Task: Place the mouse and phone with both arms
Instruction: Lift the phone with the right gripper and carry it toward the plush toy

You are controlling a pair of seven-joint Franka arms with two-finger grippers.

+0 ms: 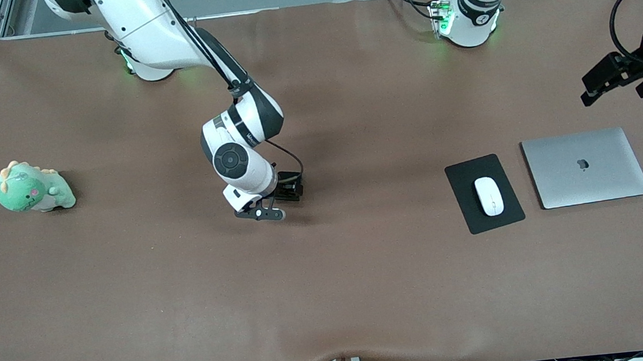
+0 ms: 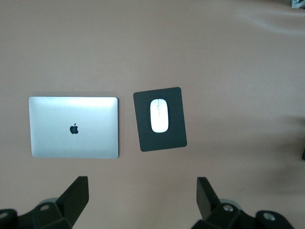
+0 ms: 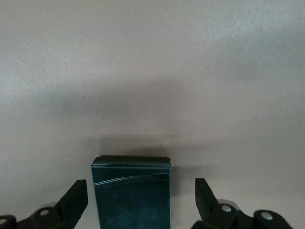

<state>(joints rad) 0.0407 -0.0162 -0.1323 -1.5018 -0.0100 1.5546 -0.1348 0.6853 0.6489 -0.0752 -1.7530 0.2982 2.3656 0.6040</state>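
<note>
Item: phone (image 3: 131, 191), flat, glossy, rigid; lies mid-table between the wide-open fingers (image 3: 76, 198) of the right gripper (image 1: 268, 209), unheld.
You should pinch its long edges, since the slick face may slip. Mouse (image 1: 489, 195) rests on the mouse pad (image 1: 472, 213); the left gripper (image 2: 143, 202) waits spread apart, empty.

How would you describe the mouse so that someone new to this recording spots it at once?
Find the silver laptop toward the left arm's end of the table. Beside it, toward the table's middle, lies a black mouse pad. The mouse rests on that pad: small, white and oval with a thin centre line, the only white thing there.
</note>
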